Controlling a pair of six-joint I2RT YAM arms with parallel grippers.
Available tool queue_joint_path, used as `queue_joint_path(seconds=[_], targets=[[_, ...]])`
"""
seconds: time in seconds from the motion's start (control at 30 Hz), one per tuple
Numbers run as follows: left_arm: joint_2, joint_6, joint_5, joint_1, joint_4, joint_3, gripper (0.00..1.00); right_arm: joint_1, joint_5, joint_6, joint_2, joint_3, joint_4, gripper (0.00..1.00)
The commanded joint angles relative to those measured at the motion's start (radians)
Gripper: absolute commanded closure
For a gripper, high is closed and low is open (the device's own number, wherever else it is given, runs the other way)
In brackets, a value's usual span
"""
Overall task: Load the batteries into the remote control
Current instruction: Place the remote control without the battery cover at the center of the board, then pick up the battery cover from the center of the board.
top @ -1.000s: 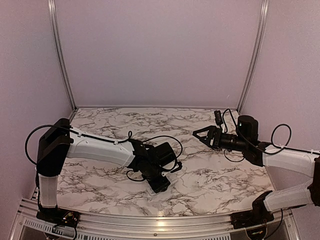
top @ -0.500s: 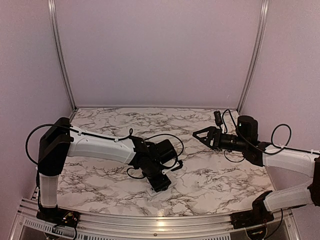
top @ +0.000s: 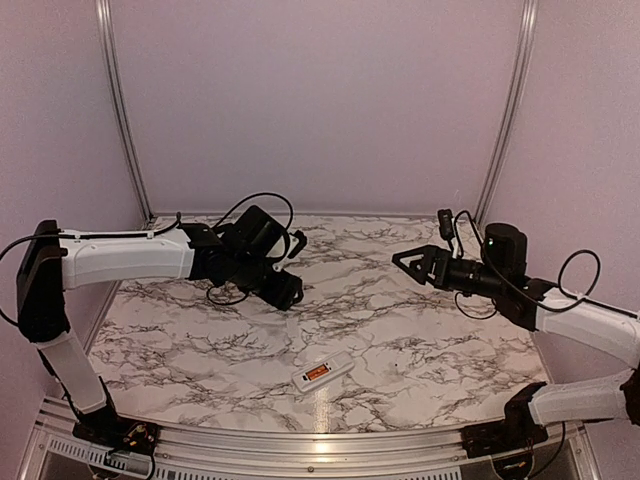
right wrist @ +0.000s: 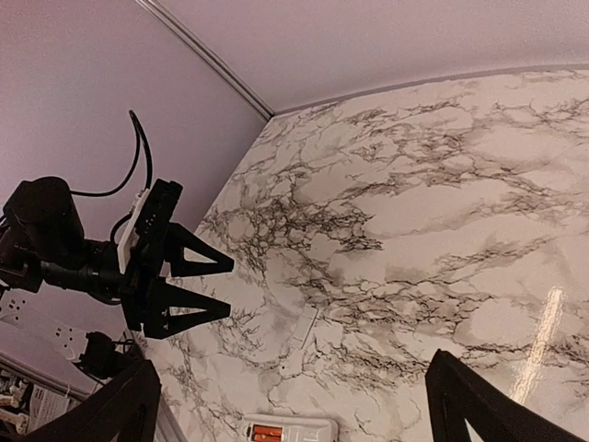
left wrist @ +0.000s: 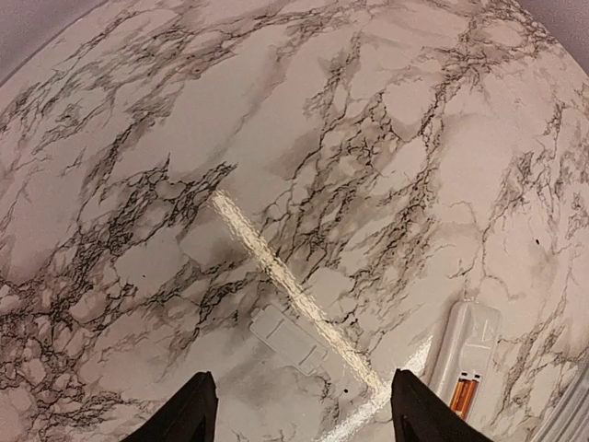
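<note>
The white remote control (top: 322,372) lies back-up near the table's front edge. The two orange-red batteries (top: 317,373) sit side by side in its recess. The remote also shows in the left wrist view (left wrist: 467,345) with the batteries (left wrist: 463,396), and in the right wrist view (right wrist: 293,429) with the batteries (right wrist: 268,432). My left gripper (top: 285,290) is open and empty, raised above the table behind and left of the remote; its jaws stand wide apart (left wrist: 304,414). My right gripper (top: 405,263) is open and empty, held in the air at the right (right wrist: 293,364).
A small flat white battery cover (left wrist: 288,337) lies loose on the marble table (top: 430,340) between the left gripper and the remote; it shows faintly in the top view (top: 291,326) and in the right wrist view (right wrist: 305,329). Purple walls enclose three sides.
My left arm has lifted off the remote and swung back and left, uncovering the remote with the batteries in it. The right gripper has drifted slightly right.
</note>
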Motion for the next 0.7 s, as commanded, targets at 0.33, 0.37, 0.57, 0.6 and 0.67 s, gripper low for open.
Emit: queue_joint_path(seconds=[0.33, 0.37, 0.57, 0.6, 0.67], targets=[[0.142, 0.209, 0.186, 0.119, -0.014, 0.040, 0.50, -0.009, 0.134, -0.049, -0.030, 0.074, -0.123, 0.01], [0.165, 0.224, 0.187, 0.120, -0.026, 0.054, 0.52, -0.009, 0.135, -0.048, -0.028, 0.074, -0.122, 0.01], [0.266, 0.286, 0.172, 0.121, -0.060, 0.117, 0.64, -0.009, 0.072, -0.074, -0.032, 0.065, -0.098, 0.01], [0.277, 0.291, 0.169, 0.120, -0.060, 0.125, 0.66, -0.009, 0.056, -0.072, -0.032, 0.062, -0.088, 0.01], [0.296, 0.303, 0.164, 0.121, -0.062, 0.137, 0.67, -0.009, 0.032, -0.066, -0.032, 0.052, -0.069, 0.01]])
